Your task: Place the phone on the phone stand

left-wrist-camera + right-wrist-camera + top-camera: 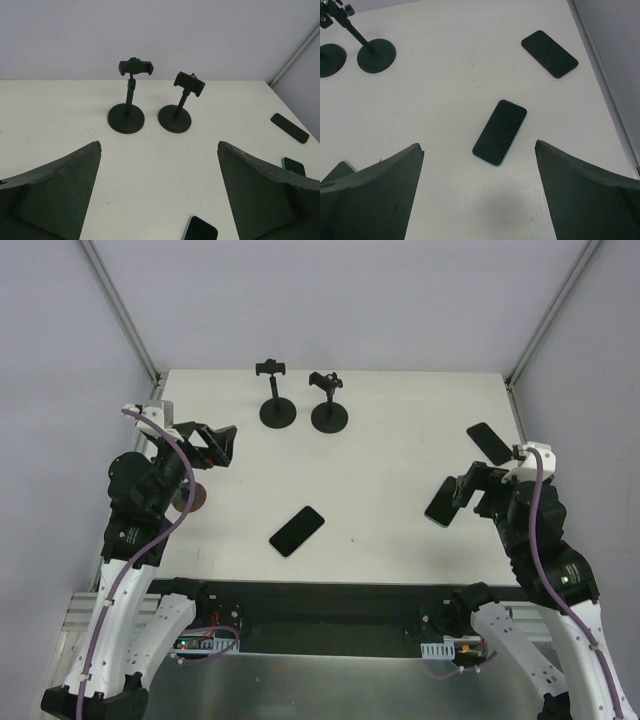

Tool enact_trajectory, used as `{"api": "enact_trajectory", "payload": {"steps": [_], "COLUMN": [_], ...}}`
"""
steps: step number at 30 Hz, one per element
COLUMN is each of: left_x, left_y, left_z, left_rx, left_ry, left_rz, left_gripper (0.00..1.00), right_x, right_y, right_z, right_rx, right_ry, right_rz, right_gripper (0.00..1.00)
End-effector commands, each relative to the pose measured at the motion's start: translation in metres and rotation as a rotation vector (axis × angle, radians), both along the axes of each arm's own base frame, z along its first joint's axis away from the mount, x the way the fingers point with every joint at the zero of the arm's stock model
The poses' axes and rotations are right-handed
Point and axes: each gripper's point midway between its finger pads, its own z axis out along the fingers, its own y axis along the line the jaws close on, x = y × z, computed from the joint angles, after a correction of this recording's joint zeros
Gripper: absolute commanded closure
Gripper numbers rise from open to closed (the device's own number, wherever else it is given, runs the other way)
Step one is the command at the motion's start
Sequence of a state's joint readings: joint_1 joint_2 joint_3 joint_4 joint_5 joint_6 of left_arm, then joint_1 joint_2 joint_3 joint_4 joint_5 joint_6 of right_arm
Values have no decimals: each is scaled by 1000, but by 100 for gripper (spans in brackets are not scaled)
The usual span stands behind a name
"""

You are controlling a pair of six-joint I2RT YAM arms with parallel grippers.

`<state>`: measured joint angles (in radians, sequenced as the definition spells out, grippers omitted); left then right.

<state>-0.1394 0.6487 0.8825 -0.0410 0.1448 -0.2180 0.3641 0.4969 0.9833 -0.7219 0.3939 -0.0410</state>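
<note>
Nothing is held yet: the left gripper [159, 145] hangs with its fingers spread wide over the 9 o'clock side of the table [400, 440], facing the stands, and the right gripper [478, 145] is just as wide apart at 3 o'clock, above the nearest phone [500, 132], which lies flat just ahead of it. A second phone [549, 46] lies further off toward 1 o'clock in that wrist view, and a third phone [297, 530] rests near the table's 6 o'clock edge, between the arms. The first risk, I judge, is the pick itself: each phone is thin and flush on the smooth surface, so fingers closing from above may skid off its edges or shove it along instead of lifting it, and a slanted approach could push it toward the right rim. The left stand [131, 92] and the right stand [182, 100] sit just beside each other at 12 o'clock, each a small clamp on a thin stem, the right one tilted. A phone carried in carelessly could strike the neighbouring stand or tip the target over, and one set off-centre in so narrow a cradle would likely slide out. With three phones and two stands to choose from, the arms could also cross paths
</note>
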Motion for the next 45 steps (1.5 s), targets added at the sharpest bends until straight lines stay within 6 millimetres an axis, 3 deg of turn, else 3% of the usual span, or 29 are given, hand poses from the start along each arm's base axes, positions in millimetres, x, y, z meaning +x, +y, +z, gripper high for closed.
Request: {"api": "enact_trajectory", "payload": {"steps": [1, 4, 6, 7, 9, 10, 11, 13, 14, 16, 17, 19, 20, 22, 23, 24, 25, 26, 27, 28, 29, 31, 33, 37, 38, 45], "left_x": [6, 7, 9, 10, 11, 12, 12, 12, 12, 12, 12, 10, 9, 8, 8, 8, 9, 9, 9, 9, 10, 10, 10, 10, 10, 10], "left_y": [-20, -29, -34, -39, -42, -45, -47, -53, -55, -58, -59, -61, -64, -66, -67, -68, -69, -70, -72, -73, -74, -77, -78, -80, -80, -81], "left_z": [-2, -9, -13, -15, -17, -20, -21, -24, -25, -26, -25, -26, -26, -27, -28, -28, -29, -30, -30, -30, -33, -33, -33, -35, -35, -36], "left_rx": [13, 13, 18, 20, 14, 10, 5, 0, 1, -8, -14, -19, -17, -13, -16, -19, -22, -25, -32, -36, -38, -46, -51, -60, -60, -60], "left_ry": [2, 26, 38, 47, 57, 72, 77, 94, 97, 107, 107, 112, 110, 112, 115, 120, 126, 131, 136, 141, 150, 159, 162, 173, 176, 178], "left_rz": [-83, -119, -137, -154, -164, -176, -185, -213, -225, -234, -239, -246, -256, -262, -262, -269, -272, -277, -286, -289, -296, -306, -312, -323, -324, -327], "left_gripper": [1, 1, 1, 1, 1, 1, 1, 1, 1, 1, 1, 1, 1, 1, 1, 1, 1, 1, 1, 1, 1, 1, 1, 1, 1, 1], "right_x": [38, 71, 91, 105, 129, 141, 157, 178, 194, 212, 228, 242, 253, 264, 273, 281, 286, 293, 301, 304, 313, 323, 329, 342, 345, 342], "right_y": [27, 59, 80, 88, 104, 112, 120, 138, 150, 169, 178, 194, 204, 225, 236, 245, 254, 269, 278, 286, 292, 300, 307, 309, 309, 315], "right_z": [9, 19, 12, 21, 13, 29, 17, 31, 22, 29, 24, 22, 7, 13, -7, 4, 3, -20, -4, -7, -25, -25, -42, -55, -47, -67], "right_rx": [68, 174, 223, 261, 311, 337, 337, 383, 405, 439, 437, 428, 413, 403, 389, 391, 384, 373, 373, 369, 365, 363, 351, 304, 300, 234], "right_ry": [-21, -64, -55, -108, -88, -141, -113, -180, -162, -200, -190, -197, -168, -188, -150, -173, -172, -125, -159, -150, -118, -122, -99, -77, -88, -52], "right_rz": [49, 119, 171, 178, 175, 183, 170, 195, 196, 224, 219, 243, 255, 341, 367, 401, 442, 496, 532, 561, 564, 575, 579, 525, 518, 536], "right_gripper": [4, 4, 4, 4, 4, 4, 4, 4, 4, 4, 4, 4, 4, 4, 4, 4, 3, 2, 1, 6, 9, 14, 17, 32, 34, 43]}}
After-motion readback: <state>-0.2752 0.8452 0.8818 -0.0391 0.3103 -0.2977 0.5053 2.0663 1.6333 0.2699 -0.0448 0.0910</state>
